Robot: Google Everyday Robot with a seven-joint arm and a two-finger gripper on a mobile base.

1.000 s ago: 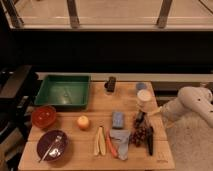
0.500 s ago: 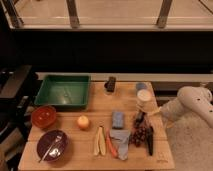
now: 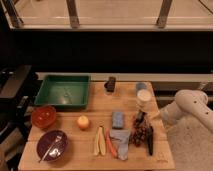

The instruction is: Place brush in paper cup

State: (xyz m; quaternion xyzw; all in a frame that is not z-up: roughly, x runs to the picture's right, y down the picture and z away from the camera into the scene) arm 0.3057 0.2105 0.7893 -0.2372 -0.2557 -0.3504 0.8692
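one pincer (image 3: pixel 140 119) hangs between paper cup (image 3: pixel 143 98) and brush (image 3: pixel 149 143) near table (image 3: pixel 161 152) edge.

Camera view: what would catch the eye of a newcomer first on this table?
The big green tray at the back left of the table stands out most, with the white arm reaching in from the right. Its gripper hangs by the grapes, just in front of the paper cup; the brush lies beside the grapes near the front right edge.
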